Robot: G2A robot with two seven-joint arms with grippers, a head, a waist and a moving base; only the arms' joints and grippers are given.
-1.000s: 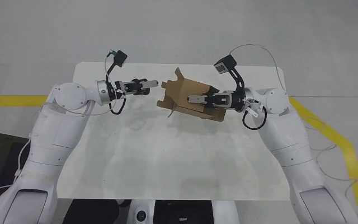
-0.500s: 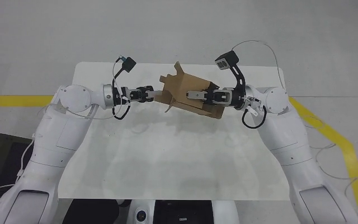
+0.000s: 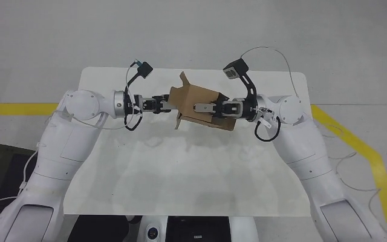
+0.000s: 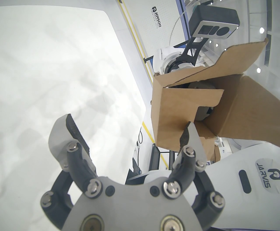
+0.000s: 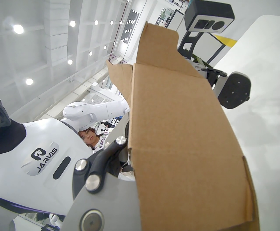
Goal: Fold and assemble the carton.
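Above the far middle of the white table (image 3: pixel 181 181) hung the carton (image 3: pixel 196 100), plain brown cardboard, partly formed, with its end flaps loose and one flap sticking up on the far side. The only writing I noted apart from the robot was a line of dark wall lettering (image 4: pixel 157 16) beyond the table's edge in the left wrist view.

My right gripper (image 3: pixel 202 108) was clamped on one wall of the carton and carried it clear of the table. In the right wrist view that wall (image 5: pixel 175 131) ran straight into the gripper and hid one finger. My left gripper (image 3: pixel 168 104) stood spread wide and gripped nothing. From its own wrist camera, one of its fingertips (image 4: pixel 189 129) touched the lower edge of the carton's near flap (image 4: pixel 170 105), and the other finger was well apart from the cardboard, out over the table (image 4: pixel 43 65). From the right wrist camera, one dark pad (image 5: pixel 235 90) of the left gripper sat just beside the carton's far end.

The tabletop was smooth and white. Around it lay a grey floor crossed by a yellow line (image 3: pixel 24 109), and round ceiling lights (image 5: pixel 72 23) shone overhead.
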